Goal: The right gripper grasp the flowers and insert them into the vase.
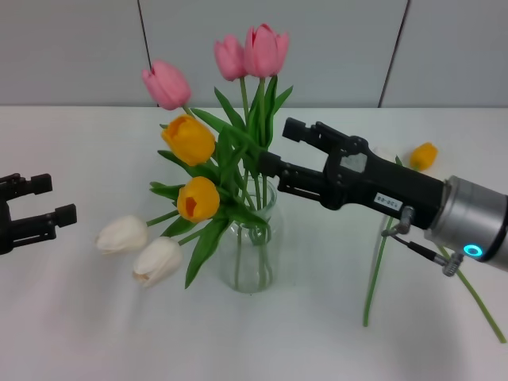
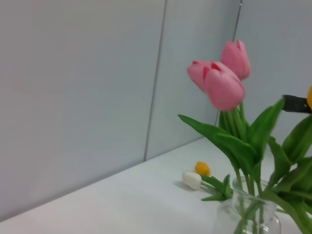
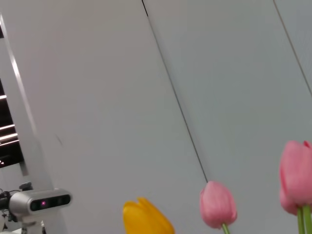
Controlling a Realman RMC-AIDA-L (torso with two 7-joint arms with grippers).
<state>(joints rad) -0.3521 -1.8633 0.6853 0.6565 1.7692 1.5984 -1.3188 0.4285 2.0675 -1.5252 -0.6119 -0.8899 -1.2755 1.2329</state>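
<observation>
Most of the flowers already stand in the glass vase; the right hand, fingers spread, sits at their stems. One orange tulip remains on the table.

light: bright, even | shadows: faint, soft on table | blur: slight in wrist views

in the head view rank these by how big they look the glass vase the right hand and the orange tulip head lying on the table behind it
1. right hand
2. vase, looks somewhat smaller
3. orange tulip head, clearly smallest; it lies farther back, which shrinks it.
</observation>
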